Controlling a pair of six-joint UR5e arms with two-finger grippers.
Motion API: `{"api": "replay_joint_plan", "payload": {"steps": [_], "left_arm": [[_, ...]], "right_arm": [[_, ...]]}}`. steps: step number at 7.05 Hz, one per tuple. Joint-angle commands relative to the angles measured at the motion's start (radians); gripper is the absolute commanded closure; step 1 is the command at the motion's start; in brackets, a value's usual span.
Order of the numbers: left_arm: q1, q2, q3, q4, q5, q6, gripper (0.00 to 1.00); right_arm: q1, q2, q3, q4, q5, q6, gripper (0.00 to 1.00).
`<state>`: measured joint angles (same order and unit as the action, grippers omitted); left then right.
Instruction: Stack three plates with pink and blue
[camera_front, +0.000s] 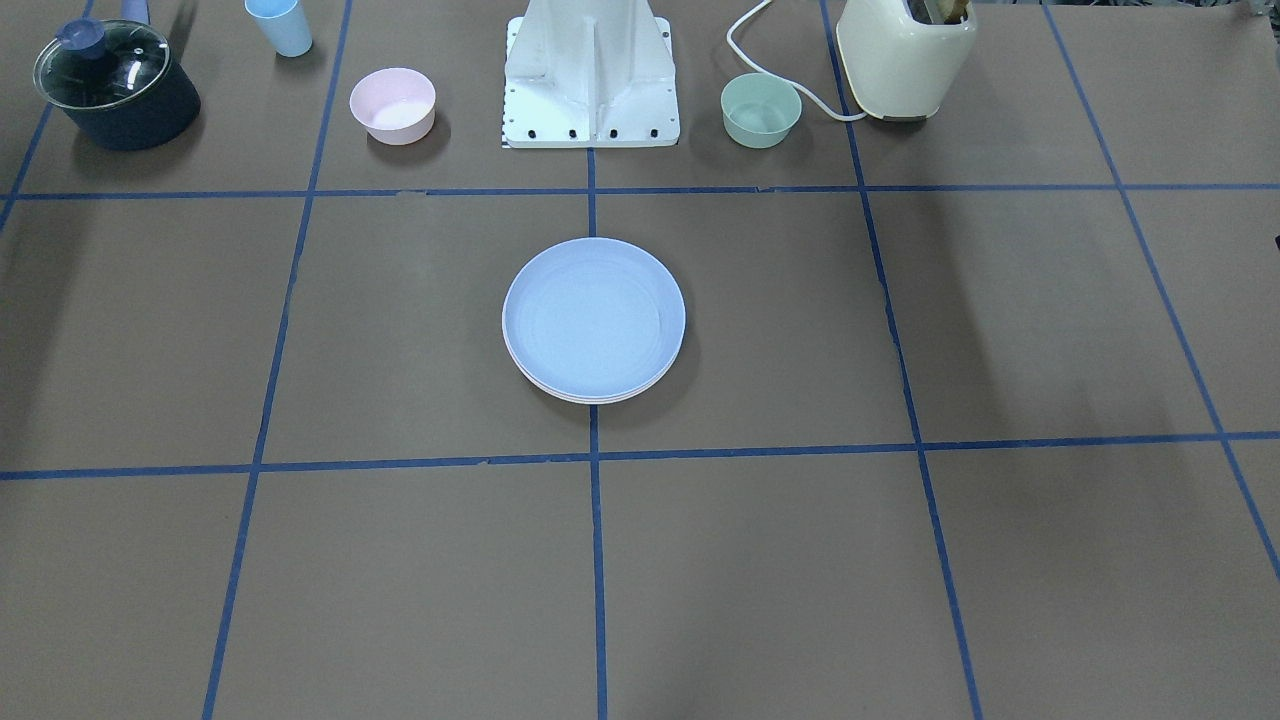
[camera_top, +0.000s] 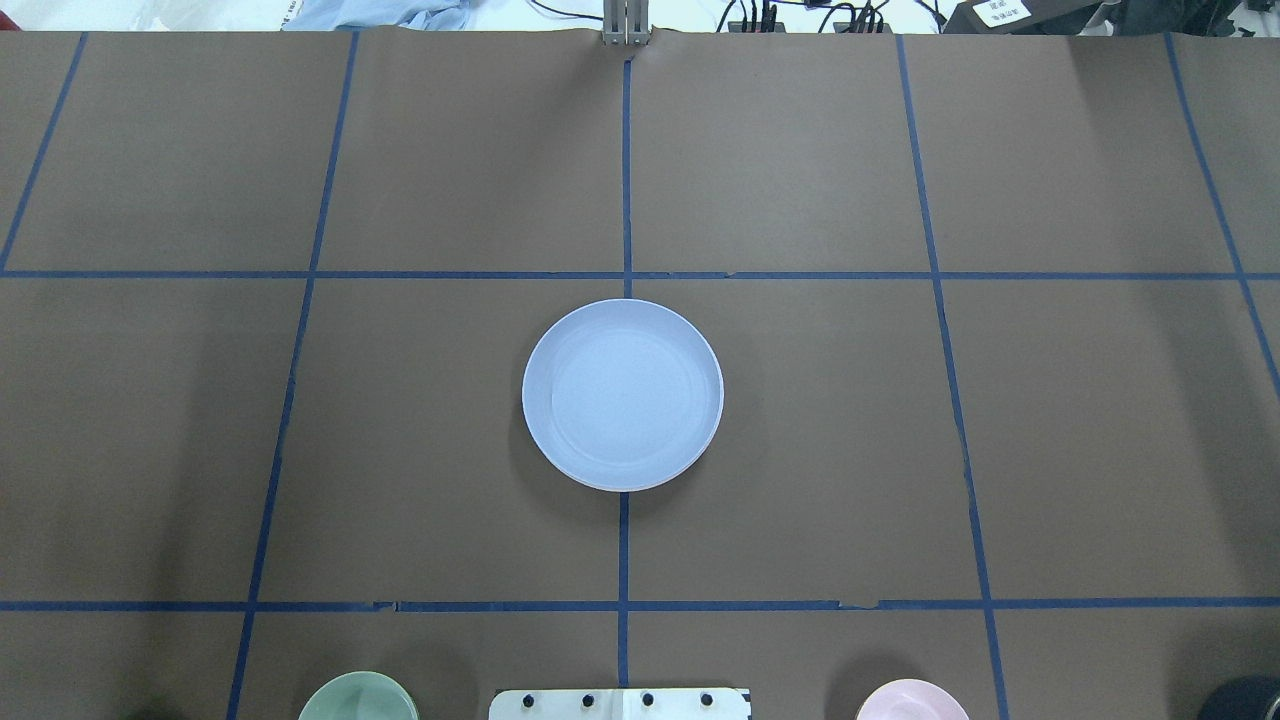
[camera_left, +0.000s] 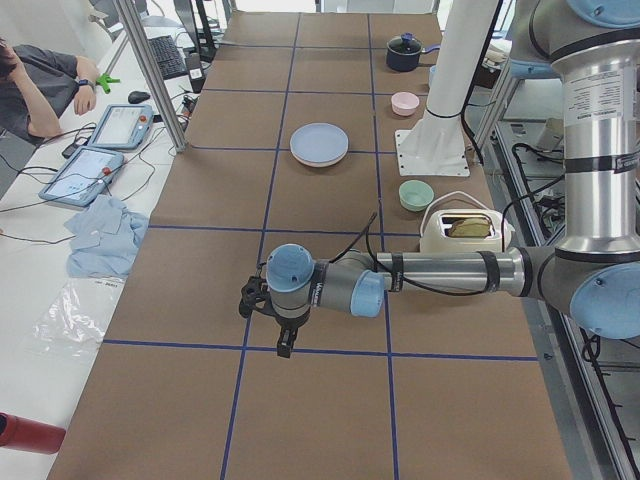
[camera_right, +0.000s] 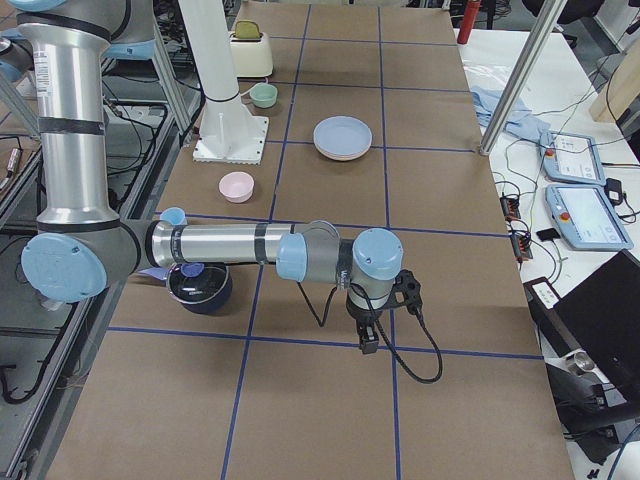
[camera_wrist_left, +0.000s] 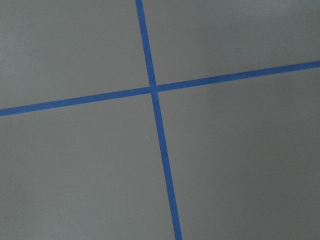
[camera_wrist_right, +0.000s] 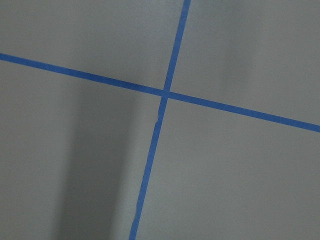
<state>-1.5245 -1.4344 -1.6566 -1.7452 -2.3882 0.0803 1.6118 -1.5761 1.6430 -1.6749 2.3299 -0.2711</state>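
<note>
- The plates (camera_front: 594, 320) sit as one neat stack at the middle of the counter (camera_top: 850, 450), well apart from every edge. The blue plate (camera_top: 622, 395) is on top, and the pale rims of those beneath peek out under it.
- They look like matte plastic: round and shallow with a raised rim. They are probably light, stiff and not fragile, though smooth enough to slide on each other.
- The rim is the likely place to pinch, and a sideways nudge could shift the stack.
- The left gripper (camera_left: 285, 345) and the right gripper (camera_right: 368, 340) hang over bare brown paper near opposite ends of the counter. I cannot tell whether either is spread or pressed together.
- The stacking looks done.
</note>
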Motion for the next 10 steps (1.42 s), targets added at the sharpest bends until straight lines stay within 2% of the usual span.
{"api": "replay_joint_plan", "payload": {"steps": [1,2,6,8,9,10], "left_arm": [[-0.079,-0.006,-0.003,0.099,0.074,0.094,0.0],[-0.117,-0.021,-0.006,0.125,0.087,0.11,0.0],[-0.118,-0.046,-0.023,0.107,0.089,0.107,0.0],[-0.12,-0.043,-0.026,0.104,0.087,0.108,0.0],[-0.12,-0.034,-0.02,0.104,0.083,0.108,0.0],[-0.12,-0.031,-0.026,0.104,0.083,0.108,0.0]], "right_arm": [[0.0,-0.002,0.0,0.001,-0.001,0.0,0.0],[0.0,-0.004,0.0,0.001,-0.001,0.0,0.0],[0.0,-0.004,0.001,0.001,0.0,0.007,0.0],[0.0,-0.01,0.008,0.001,0.003,0.088,0.0],[0.0,-0.015,0.017,0.003,0.003,0.102,0.0],[0.0,-0.018,0.078,0.001,0.002,0.157,0.0]]}}
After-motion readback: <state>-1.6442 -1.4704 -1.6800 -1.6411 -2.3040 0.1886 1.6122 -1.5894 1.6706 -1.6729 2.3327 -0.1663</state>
